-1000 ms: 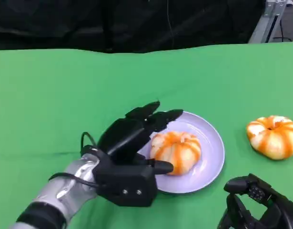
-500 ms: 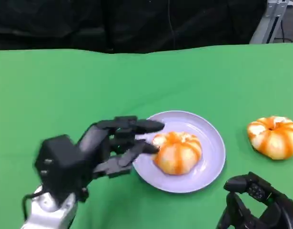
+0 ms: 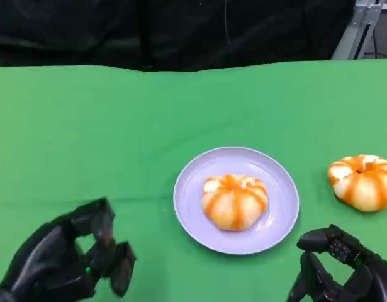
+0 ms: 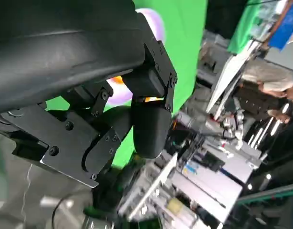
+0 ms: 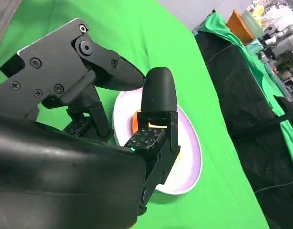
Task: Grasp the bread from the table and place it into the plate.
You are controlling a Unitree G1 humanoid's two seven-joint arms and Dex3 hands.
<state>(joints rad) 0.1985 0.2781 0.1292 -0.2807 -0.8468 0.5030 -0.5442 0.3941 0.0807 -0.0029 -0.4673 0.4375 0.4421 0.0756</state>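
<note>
Bread [image 3: 235, 201], a round bun striped orange and cream like a small pumpkin, is sitting a little right of centre in the pale lavender plate [image 3: 196, 184], which is resting on the green worktop [image 3: 117, 126]. A second bread of the same kind [image 3: 362, 181] is lying bare on the worktop, well to the right of the plate and apart from its rim.

The left hand [image 3: 67, 261] is hanging low at the near left, well apart from the plate, with its black fingers curled loosely and holding nothing. The right hand [image 3: 338, 270] is waiting at the near right, just in front of the second bread but not touching it; it is holding nothing, and its fingertips are nearly touching.

Judging by its looks, this bread is light and soft, with a glossy skin that may be slightly slick. It is probably going to squash or dent under a hard squeeze, so a gentle, wide grip seems best. The dimple in the top and the ribbed sides are offering natural places for fingers, with the thumb on one flank and the fingers on the opposite flank, low enough to cradle the widest part. Since the second bread is closest to the right hand, that hand looks best placed to take it.
</note>
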